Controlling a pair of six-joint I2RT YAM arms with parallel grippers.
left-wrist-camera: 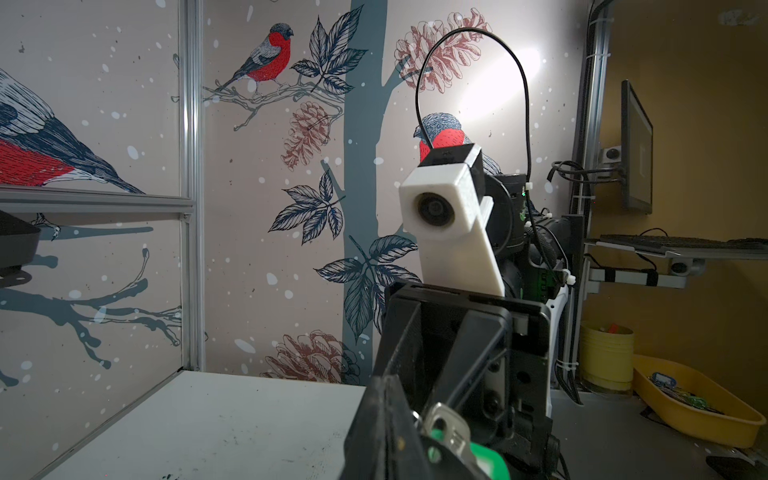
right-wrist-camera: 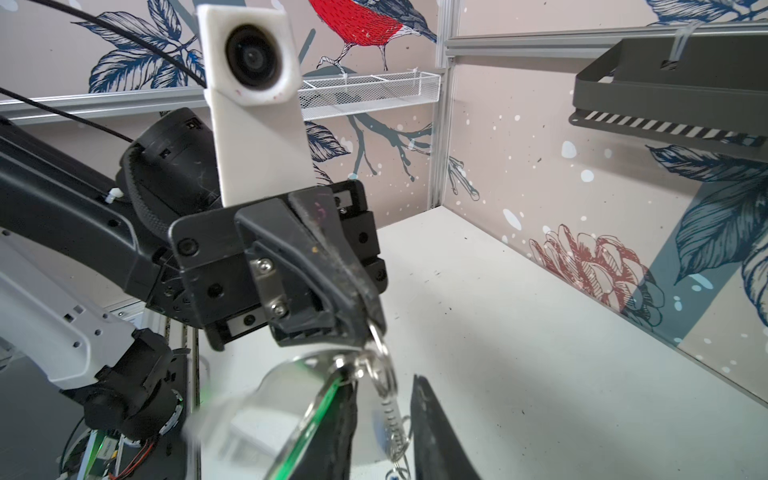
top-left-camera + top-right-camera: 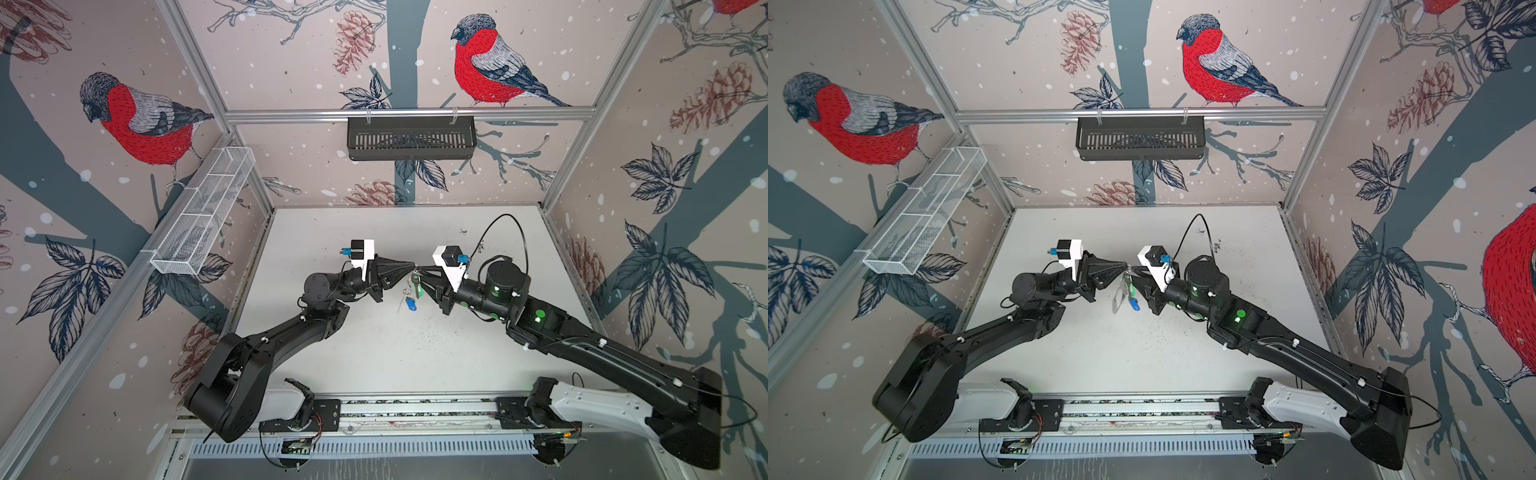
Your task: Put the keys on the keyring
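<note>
The left fingers (image 2: 320,262) are pressed fully together on a small metal ring (image 2: 376,334) at the top of the bunch. The keyring (image 3: 1117,300) and the keys hang in the air from that pinch, above the middle of the table (image 3: 374,353) and clear of it. The right fingers (image 2: 430,440) stand partly apart on either side of a silver key (image 2: 390,415), clamping nothing that I can see. To do this step well, I judge, the left pinch should hold steady while the right closes squarely on one key's head and guides it without twisting the ring. The bunch's long axis runs near vertical. The key points blade-down, and the green tag (image 1: 486,461) and blue tag (image 3: 410,303) dangle beside it.
</note>
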